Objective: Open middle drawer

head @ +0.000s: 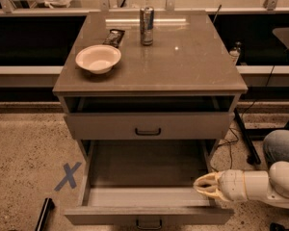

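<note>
The middle drawer [147,170] is pulled far out of the grey-brown cabinet, and its deep plain box is empty. Its flat front [111,216] is at the bottom edge of the view, with a small black bar handle [148,223]. My gripper [203,185], cream-coloured on a white arm, reaches in from the right. It hovers at the drawer's right front corner, just above the right side wall and clear of the handle. The top drawer [148,125] sits above, slightly out. The lowest drawer is hidden.
On the cabinet top [183,61] are a white bowl [98,58], a metal can [146,26] and a dark snack packet [114,36]. A blue tape X [68,175] marks the floor on the left. Cables and a chair base [245,143] are on the right.
</note>
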Action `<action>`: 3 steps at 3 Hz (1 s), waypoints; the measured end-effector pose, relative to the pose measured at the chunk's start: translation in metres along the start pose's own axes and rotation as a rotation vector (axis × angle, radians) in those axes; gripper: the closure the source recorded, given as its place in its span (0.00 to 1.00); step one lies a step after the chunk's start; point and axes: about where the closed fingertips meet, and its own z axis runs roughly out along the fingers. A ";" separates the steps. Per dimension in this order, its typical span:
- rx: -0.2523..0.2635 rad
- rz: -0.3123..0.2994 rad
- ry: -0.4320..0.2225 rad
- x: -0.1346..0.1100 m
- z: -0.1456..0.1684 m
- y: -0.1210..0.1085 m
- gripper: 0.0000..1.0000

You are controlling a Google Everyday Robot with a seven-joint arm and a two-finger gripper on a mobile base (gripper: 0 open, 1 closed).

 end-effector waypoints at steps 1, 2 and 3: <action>-0.009 0.005 0.004 0.001 0.004 0.001 0.18; -0.012 0.005 0.001 0.000 0.006 0.001 0.00; -0.012 0.005 0.001 0.000 0.006 0.001 0.00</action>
